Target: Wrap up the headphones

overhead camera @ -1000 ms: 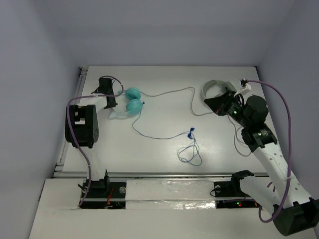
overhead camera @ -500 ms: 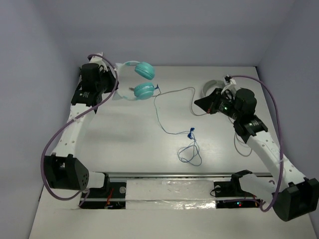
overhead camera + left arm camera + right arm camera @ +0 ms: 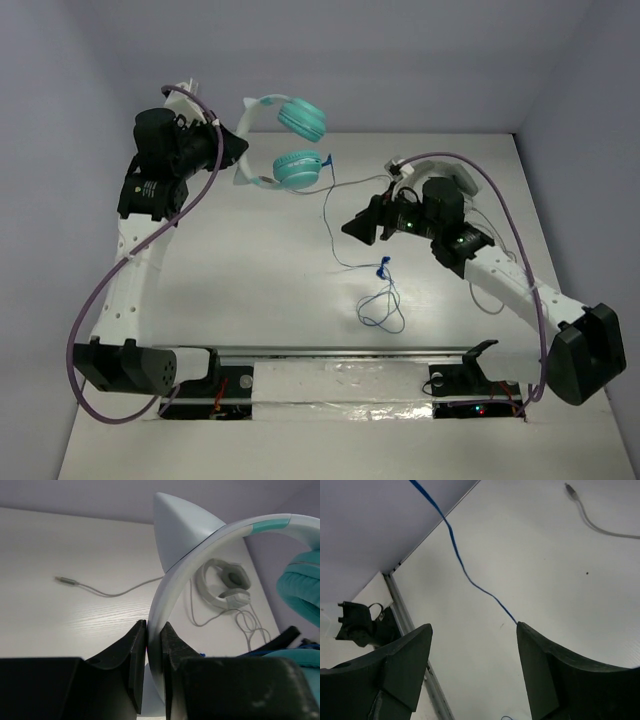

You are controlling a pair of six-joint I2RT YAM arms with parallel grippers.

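The teal headphones hang in the air over the far left of the table. My left gripper is shut on their pale headband, which is pinched between the jaws in the left wrist view, with a teal cup at the right edge. Their thin blue cable drops from the lower cup to the table and ends in a loose loop. My right gripper hovers mid-table just right of the cable, open. In the right wrist view the blue cable runs down to the tip of the right-hand finger; nothing lies between the jaws.
White-grey headphones lie at the far right, largely hidden behind the right arm in the top view. Their grey cable trails left across the table to a plug. A rail runs along the table's left edge.
My left arm has lifted the teal headphones off the table and higher. My right gripper has left the white-grey headphones, swung left toward the blue cable and opened.
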